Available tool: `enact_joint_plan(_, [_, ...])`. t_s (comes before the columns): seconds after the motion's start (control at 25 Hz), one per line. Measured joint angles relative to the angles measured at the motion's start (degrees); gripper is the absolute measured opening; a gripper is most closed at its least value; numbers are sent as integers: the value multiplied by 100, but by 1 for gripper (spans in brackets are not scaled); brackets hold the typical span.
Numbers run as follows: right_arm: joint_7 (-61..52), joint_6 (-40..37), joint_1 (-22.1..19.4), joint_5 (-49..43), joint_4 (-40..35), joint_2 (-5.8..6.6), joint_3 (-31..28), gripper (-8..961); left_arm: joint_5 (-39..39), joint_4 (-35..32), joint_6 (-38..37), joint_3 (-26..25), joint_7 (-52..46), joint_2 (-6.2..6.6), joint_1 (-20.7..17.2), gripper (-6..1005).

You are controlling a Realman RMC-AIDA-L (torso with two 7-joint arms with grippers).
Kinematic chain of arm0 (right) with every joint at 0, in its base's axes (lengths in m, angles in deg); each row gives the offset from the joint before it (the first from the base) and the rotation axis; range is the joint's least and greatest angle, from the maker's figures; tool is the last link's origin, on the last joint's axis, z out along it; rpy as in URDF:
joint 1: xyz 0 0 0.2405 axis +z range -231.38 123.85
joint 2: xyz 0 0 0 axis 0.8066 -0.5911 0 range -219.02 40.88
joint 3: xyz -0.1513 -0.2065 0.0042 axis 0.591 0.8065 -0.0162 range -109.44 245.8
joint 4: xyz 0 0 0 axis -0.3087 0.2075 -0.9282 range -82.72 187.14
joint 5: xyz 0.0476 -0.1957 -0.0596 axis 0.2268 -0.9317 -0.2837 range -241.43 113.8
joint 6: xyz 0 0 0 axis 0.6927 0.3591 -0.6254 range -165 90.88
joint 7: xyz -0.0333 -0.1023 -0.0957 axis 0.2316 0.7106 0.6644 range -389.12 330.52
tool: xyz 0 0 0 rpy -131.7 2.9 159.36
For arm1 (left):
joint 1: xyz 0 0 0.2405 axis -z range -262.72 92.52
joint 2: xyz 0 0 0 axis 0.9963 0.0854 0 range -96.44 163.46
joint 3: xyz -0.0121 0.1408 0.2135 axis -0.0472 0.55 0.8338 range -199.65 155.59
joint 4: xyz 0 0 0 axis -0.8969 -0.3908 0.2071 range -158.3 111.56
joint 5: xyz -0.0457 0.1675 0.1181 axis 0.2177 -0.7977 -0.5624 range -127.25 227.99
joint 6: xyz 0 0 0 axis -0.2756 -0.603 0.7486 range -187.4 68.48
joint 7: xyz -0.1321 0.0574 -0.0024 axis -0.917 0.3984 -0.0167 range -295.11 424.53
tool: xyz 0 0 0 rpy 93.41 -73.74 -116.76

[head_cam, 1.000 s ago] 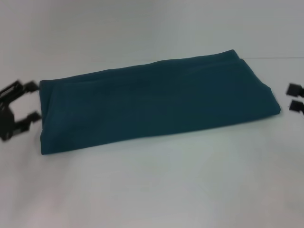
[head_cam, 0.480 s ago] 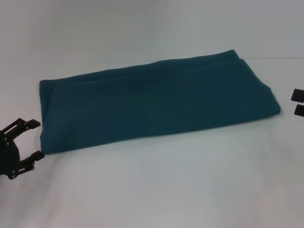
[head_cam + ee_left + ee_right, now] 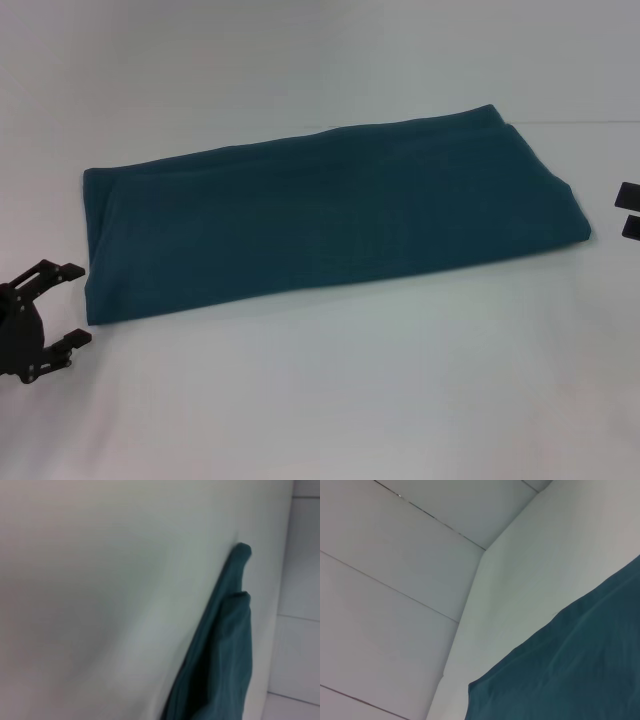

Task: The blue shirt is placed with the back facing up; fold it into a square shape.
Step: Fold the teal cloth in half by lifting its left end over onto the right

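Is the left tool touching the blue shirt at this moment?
Apart. In the head view, bare white table separates the open left tool from the near left corner of the blue shirt.

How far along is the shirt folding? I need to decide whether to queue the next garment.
Done: the blue shirt lies folded into a long band on the table, plain side up. In hand: nothing; the left hand sits open off the band's left end, the right hand off its right end. Left: folding the band across into a square.
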Motion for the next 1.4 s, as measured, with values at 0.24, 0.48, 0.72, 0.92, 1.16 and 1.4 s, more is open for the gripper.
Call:
enact_joint_plan(0.24, [2, 21, 10, 5, 7, 0, -15, 930, -18, 65, 292, 12, -11, -36, 95, 907])
enact_joint_plan(0.48, [4, 25, 8, 8, 8, -9, -82, 930, -24, 148, 516, 180, -46, -38, 151, 906])
enact_joint_plan(0.72, [6, 24, -6, 25, 8, -10, -94, 931, -24, 185, 648, 324, -48, -31, 233, 905])
enact_joint_plan(0.92, [6, 22, -26, 29, 8, -28, -147, 931, -24, 287, 802, 427, -5, -34, 393, 904])
enact_joint_plan(1.16, [6, 20, -57, 32, 8, -36, -227, 931, -23, 387, 1080, 586, 20, -32, 610, 903])
enact_joint_plan(1.4, [18, 18, -66, 33, 12, -39, -262, 931, -24, 542, 1325, 600, 125, -25, 827, 904])
